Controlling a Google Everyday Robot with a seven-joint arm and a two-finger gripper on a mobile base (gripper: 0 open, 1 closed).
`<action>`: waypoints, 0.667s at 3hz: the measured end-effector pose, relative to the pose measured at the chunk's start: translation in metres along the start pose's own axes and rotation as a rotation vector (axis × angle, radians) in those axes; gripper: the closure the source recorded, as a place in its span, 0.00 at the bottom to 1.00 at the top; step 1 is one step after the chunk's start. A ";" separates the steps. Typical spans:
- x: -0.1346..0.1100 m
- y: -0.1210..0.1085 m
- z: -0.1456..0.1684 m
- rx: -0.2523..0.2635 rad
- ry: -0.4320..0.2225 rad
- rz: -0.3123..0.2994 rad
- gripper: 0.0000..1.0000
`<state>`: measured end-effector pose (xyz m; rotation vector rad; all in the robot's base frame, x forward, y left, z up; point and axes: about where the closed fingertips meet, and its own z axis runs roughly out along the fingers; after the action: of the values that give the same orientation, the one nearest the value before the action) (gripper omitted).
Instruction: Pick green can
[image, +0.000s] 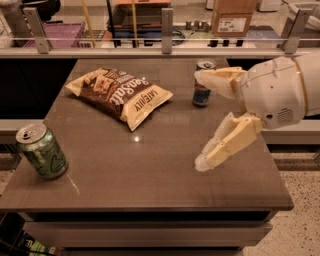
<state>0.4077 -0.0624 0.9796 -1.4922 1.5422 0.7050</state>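
The green can (41, 151) stands upright at the table's front left corner; it has a green patterned body with pale swirls and a silver top with a pull tab. My gripper (200, 120) is at the right side of the table, well to the right of the can, with its two pale fingers spread wide apart and nothing between them. One finger (220, 80) reaches toward the back, the other finger (225, 144) points down toward the table front. The gripper is open and empty.
A brown chip bag (120, 93) lies at the back left centre of the brown table (150, 170). A taller slim blue-and-silver can (202, 84) stands at the back, just behind my upper finger. A railing and shelves with boxes run behind the table.
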 end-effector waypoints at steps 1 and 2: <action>-0.006 0.001 0.035 -0.034 -0.056 -0.043 0.00; -0.004 0.001 0.057 -0.009 -0.103 -0.032 0.00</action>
<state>0.4175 -0.0114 0.9557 -1.4617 1.4362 0.7596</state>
